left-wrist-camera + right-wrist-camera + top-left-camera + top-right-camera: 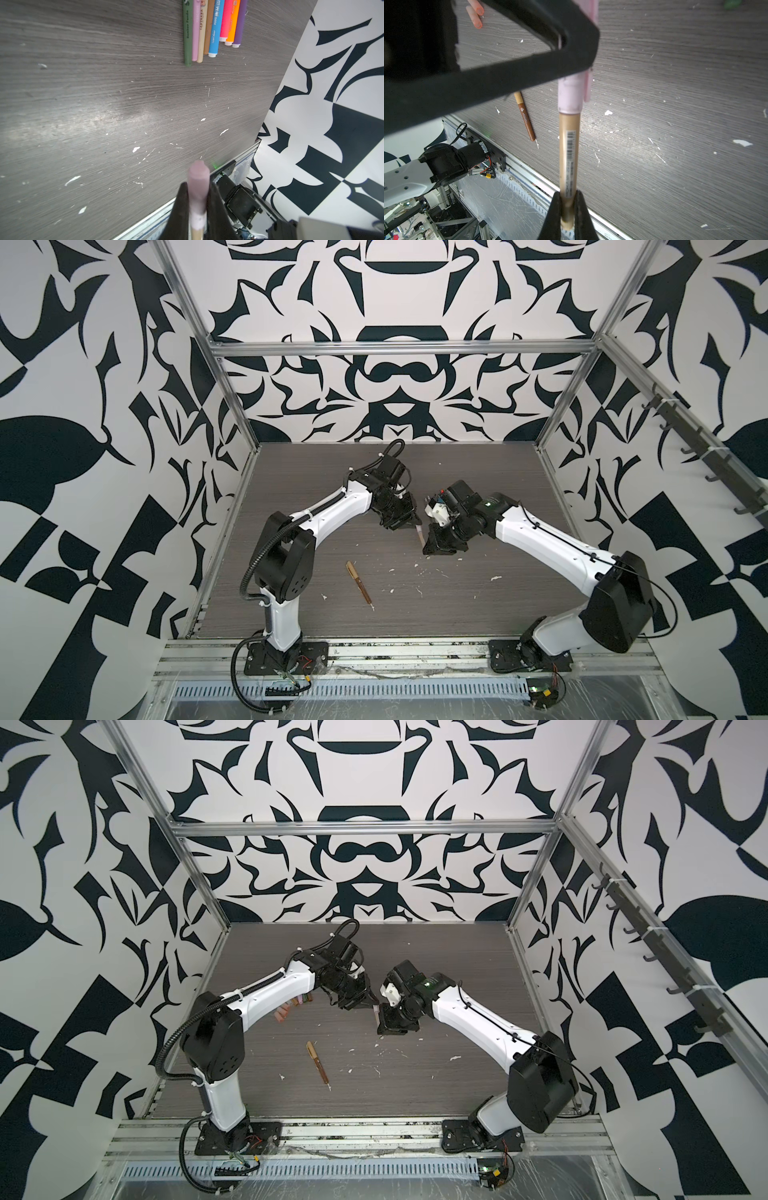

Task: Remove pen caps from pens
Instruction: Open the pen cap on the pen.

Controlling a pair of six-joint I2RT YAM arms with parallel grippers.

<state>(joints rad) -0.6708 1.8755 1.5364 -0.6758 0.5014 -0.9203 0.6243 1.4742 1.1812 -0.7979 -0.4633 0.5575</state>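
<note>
Held pen: tan pen (569, 153), slim smooth round barrel with a barcode strip, spanning the gap between both claws above the table's middle.
Cap: pale pink cap (198, 176), matte stubby cylinder with a side clip, seated on the tan pen's end.
Left claw: left gripper (198, 188), black tapered fingers pinched onto the pale pink cap.
Right claw: right gripper (568, 199), black fingers clamped on the tan pen's other end.
Loose pen: brown pen (360, 584), lighter tan section at one end, lying flat toward the front, apart from both arms.
Pen row: pen row (214, 27), eight glossy barrels side by side, touching: green, pink, tan, brown, blue, red-pink, orange, purple.
Caps: loose caps (281, 1016), short cylinders clustered beside the left forearm.
Surface: table (478, 605), matte grey wood-grain, dotted with white flecks (608, 112).
Edges: aluminium rail (395, 649) along the front; patterned walls (83, 448) on three sides.
Open room: bare board around the brown pen and toward the right wall.
</note>
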